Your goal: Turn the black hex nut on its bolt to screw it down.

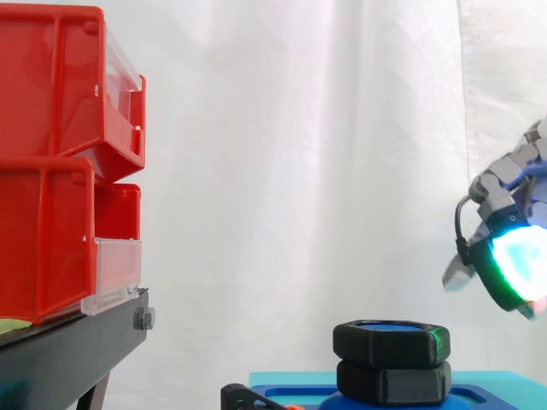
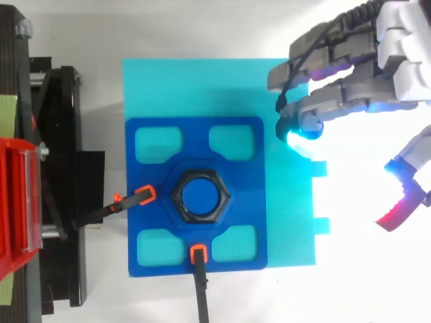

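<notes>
Black plastic hex nut sits on the round blue bolt, at the centre of the dark blue square fixture plate. Nut top is about level with the bolt top. In side view a 2nd black hex piece sits directly under it, touching. Can't tell if that is another nut or a fixed collar.

Handling, judged: looks like printed plastic, so light, stiff, not fragile. The matte faces should give fair grip. 6 flat sides with chamfered edges. Best hold is on 2 opposite flats of the upper piece, pads from above or from the side, then twist. Little travel looks left if the lower piece blocks it.

Robot hand hovers to the right of the nut and higher, well apart from it. Fingers are spread wide and relaxed, holding nothing. A cyan-lit fingertip points toward the plate, and the thumb with its red pad stands apart on the other side.

Surface: the plate lies on a flat cyan sheet and is held by 2 black clamps with orange tips, so it should not spin with the nut.

Room: open space above and right of the nut. Clamps crowd the left and near sides. Red plastic bins on a black stand sit well to the left, with a white curtain behind.
</notes>
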